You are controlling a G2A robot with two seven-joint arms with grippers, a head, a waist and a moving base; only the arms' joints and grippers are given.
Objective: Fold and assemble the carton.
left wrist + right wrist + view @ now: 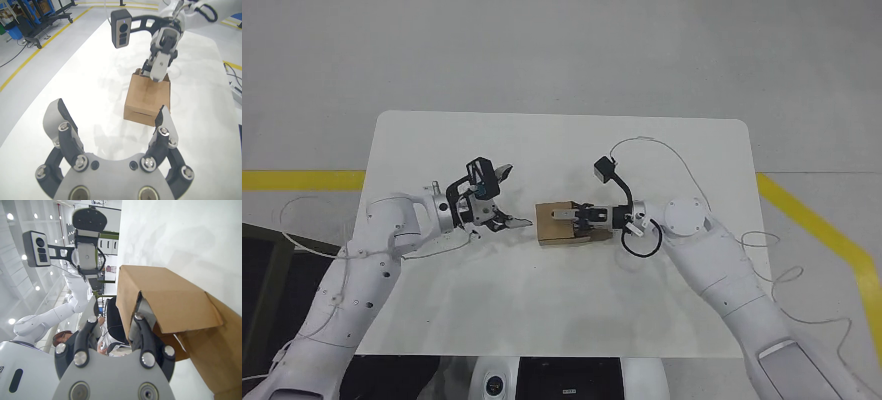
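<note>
carton (560, 224) — right jaws astride one wall, left jaws spread

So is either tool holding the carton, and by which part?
No firm hold. Left tool open and empty short of the carton; right tool open, one finger tucked under a flap at the carton's open end.

The white surface (542, 135) stands on a smooth grey floor (542, 50) with yellow lines (302, 180) on it. Off to one side are a black rack on wheels (28, 28) and blue bins (10, 31). Round lights (24, 257) shine on the ceiling.
</note>
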